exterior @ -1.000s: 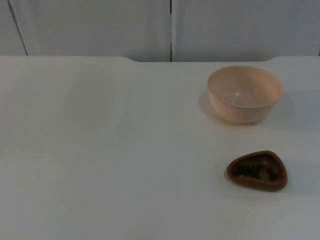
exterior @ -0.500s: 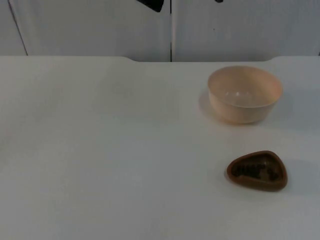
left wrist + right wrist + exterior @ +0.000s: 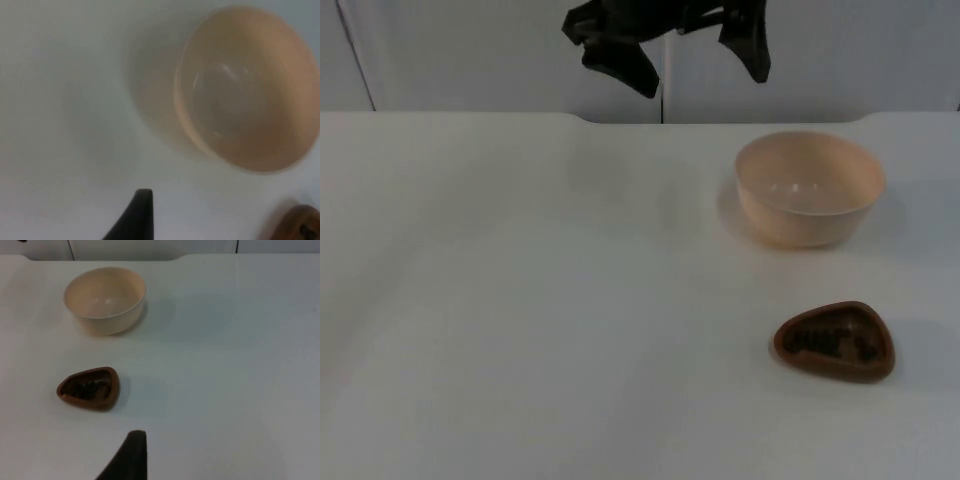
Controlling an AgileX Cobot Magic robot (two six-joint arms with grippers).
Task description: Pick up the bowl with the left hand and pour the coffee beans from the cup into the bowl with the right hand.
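Your bowl [image 3: 810, 188] sits upright and empty on the white counter [image 3: 520, 300], toward the far right side. The cup [image 3: 834, 341] lies nearer to you on the same side, well apart from the bowl. It is a small brown rounded-triangle dish with dark coffee beans [image 3: 88, 388] heaped inside.

Your left hand [image 3: 685, 45] hangs high over the far edge of the counter, to the left of the bowl, with its two black fingers spread apart and holding nothing. Its wrist view looks down into the bowl's pale inside. The right arm waits; the right hand is open.

The bowl looks like a light, stiff, smooth-walled thing, probably plastic or glazed, so expect it to be slippery. Take it by the rim: one finger inside, one outside, on the side nearest your left arm, and pinch firmly so it cannot tilt.

The cup looks low and shallow with a thick wall. Grip it across that wall and keep it level until it is over the bowl, since the loose beans should roll out at a slight tip.
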